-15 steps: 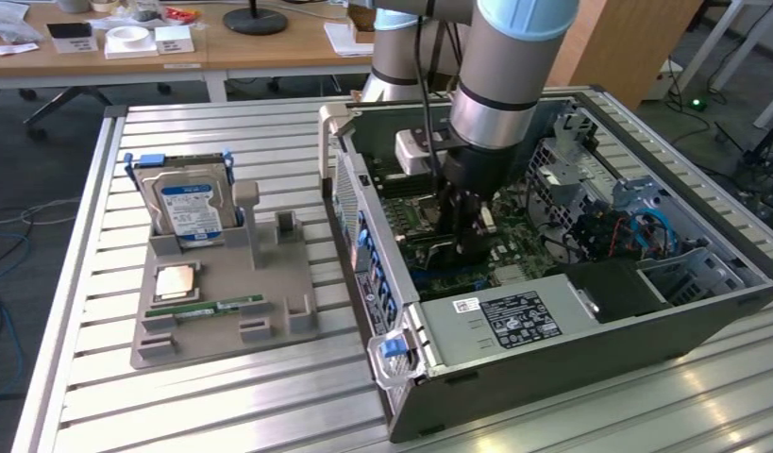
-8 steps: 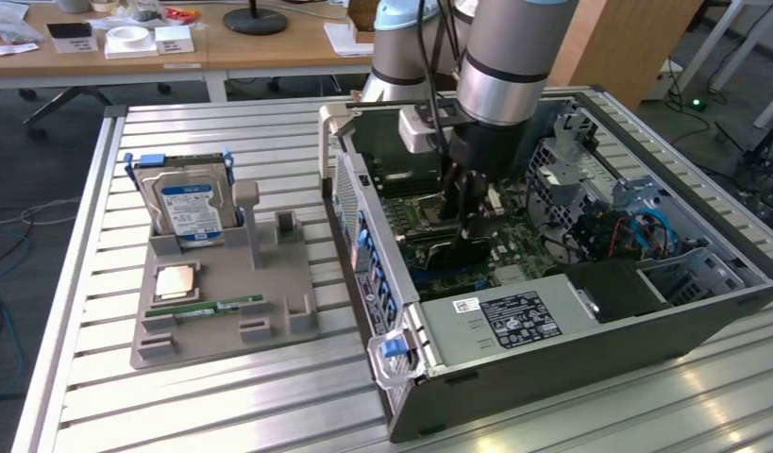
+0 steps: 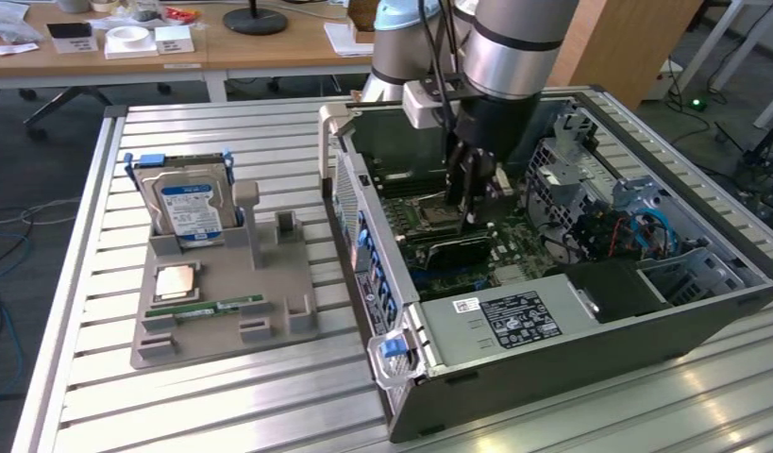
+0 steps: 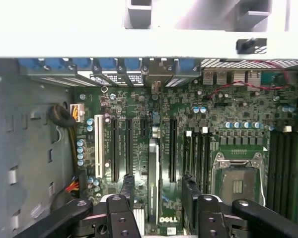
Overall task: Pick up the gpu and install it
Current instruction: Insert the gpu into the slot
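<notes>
The gpu (image 4: 153, 178) stands on edge in a motherboard slot inside the open computer case (image 3: 361, 203), and in the wrist view it shows as a thin grey strip. In the exterior view it is the dark card (image 3: 458, 251) beside the processor socket (image 3: 424, 215). My gripper (image 3: 471, 200) hangs inside the case just above the card. In the wrist view my gripper (image 4: 157, 198) is open, with one black finger (image 4: 126, 191) on each side of the card and a gap showing between each finger and the card.
On the exterior view's left a grey holder (image 3: 273, 326) carries a silver hard drive (image 3: 191, 203), a processor chip (image 3: 175, 281) and a green memory stick (image 3: 210, 308). The power supply (image 3: 512, 321) and drive cage (image 3: 575, 170) crowd the case interior. Empty slots (image 4: 114, 148) lie beside the card.
</notes>
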`<state>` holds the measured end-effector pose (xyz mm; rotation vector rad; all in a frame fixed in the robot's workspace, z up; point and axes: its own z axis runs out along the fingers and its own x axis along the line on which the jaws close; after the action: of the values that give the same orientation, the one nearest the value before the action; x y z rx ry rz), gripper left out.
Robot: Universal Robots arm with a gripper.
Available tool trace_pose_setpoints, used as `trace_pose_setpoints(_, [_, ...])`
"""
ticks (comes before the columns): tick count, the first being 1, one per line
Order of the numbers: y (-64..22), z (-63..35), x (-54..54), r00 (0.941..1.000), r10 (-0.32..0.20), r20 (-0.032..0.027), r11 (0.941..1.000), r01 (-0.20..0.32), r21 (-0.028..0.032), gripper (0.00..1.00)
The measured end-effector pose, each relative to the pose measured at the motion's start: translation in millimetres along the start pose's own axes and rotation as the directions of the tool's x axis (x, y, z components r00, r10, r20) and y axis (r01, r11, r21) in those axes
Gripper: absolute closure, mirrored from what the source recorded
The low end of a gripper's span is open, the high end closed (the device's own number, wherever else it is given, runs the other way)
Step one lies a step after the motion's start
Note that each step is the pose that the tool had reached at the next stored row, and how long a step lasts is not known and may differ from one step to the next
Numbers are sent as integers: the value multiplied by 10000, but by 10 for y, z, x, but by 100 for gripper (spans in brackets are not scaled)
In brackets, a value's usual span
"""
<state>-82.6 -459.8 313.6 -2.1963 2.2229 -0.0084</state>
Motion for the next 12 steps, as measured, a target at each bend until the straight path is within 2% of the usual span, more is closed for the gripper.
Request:
trace_pose_setpoints(6, [-2, -168, -1, 10000, 0, 0, 10000, 0, 0, 49])
trace_pose_setpoints(12, [-3, -185, -2, 10000, 0, 1, 10000, 0, 1, 49])
